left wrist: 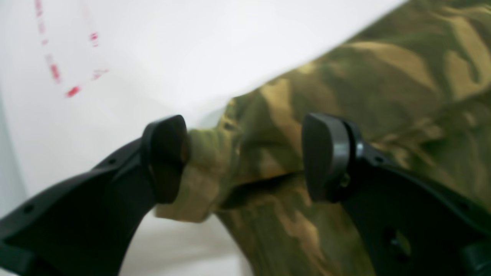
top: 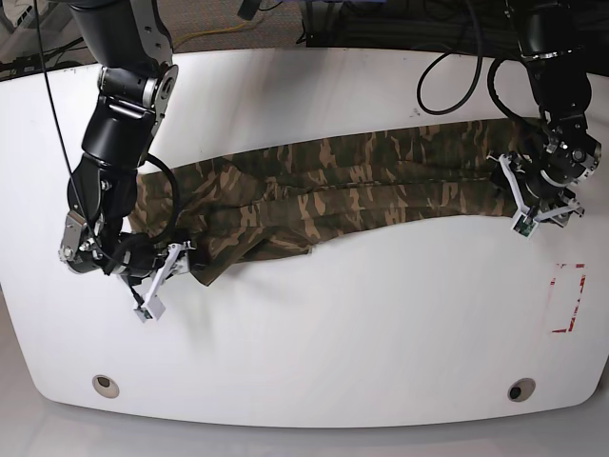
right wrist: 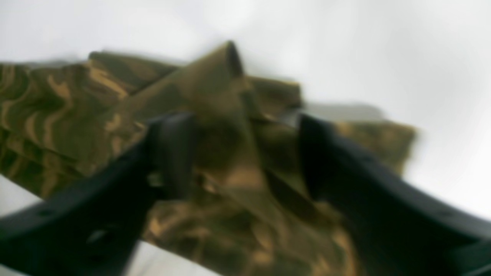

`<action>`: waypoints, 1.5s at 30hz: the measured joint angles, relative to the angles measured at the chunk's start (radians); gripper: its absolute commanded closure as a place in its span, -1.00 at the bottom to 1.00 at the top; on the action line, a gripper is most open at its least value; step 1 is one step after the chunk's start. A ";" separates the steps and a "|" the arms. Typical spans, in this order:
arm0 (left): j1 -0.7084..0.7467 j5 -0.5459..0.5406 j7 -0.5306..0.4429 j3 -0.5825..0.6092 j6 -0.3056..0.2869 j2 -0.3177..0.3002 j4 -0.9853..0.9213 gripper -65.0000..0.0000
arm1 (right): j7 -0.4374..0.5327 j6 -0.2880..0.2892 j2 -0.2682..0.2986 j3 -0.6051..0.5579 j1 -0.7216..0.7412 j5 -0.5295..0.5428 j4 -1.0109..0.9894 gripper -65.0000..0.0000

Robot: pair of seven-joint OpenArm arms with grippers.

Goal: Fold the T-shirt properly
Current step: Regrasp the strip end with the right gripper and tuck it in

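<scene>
- Black curved plastic fingers of left gripper (left wrist: 245, 157), nearest the left wrist lens: spread apart, one pad (left wrist: 165, 157) above a bunched tan-and-olive hem corner, the other pad clear of the cloth; released, nothing pinched.
- Black fingers of right gripper (right wrist: 245, 153), blurred in the right wrist view: parted wide over a raised ridge of cloth; nothing visibly clamped, contact with the fabric not discernible.
- Soft cloth T-shirt in camouflage print of olive green, dark brown and tan patches (top: 343, 186): stretched as a long narrow band across the middle of the table, lengthwise halves apparently laid over each other; one end bunched at the right gripper on the base view's left, other end beside the left gripper on that view's right.
- Placement, judged: grippers stationed at opposite ends, presumably to keep the band taut and straight along its length; open jaws suggest a fold just laid down, shorter cross-folds not yet done.
- White rounded table top (top: 362, 333): bare apart from the garment.
- Red dashed rectangle marking (top: 568, 297) on the table near the left gripper, well apart from the cloth.
- Containers: none in view.
</scene>
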 measured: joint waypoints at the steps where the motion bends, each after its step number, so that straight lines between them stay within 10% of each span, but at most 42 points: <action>1: 0.005 0.005 0.001 0.000 0.000 0.001 0.000 -0.33 | 0.005 0.000 -0.003 -0.002 0.003 0.003 -0.011 -0.63; 11: 0.024 0.007 0.003 -0.001 0.000 0.003 -0.002 -0.33 | 0.027 0.000 -0.001 -0.002 0.015 0.050 -0.087 -0.26; 20: 0.018 0.005 -0.003 -0.001 0.001 0.003 -0.083 -0.32 | 0.084 -0.001 -0.004 -0.005 -0.013 0.060 -0.095 1.00; 45: 0.011 -0.008 -0.023 0.002 0.004 0.000 -0.124 -0.32 | -0.097 0.000 0.035 0.186 -0.396 0.378 0.380 1.00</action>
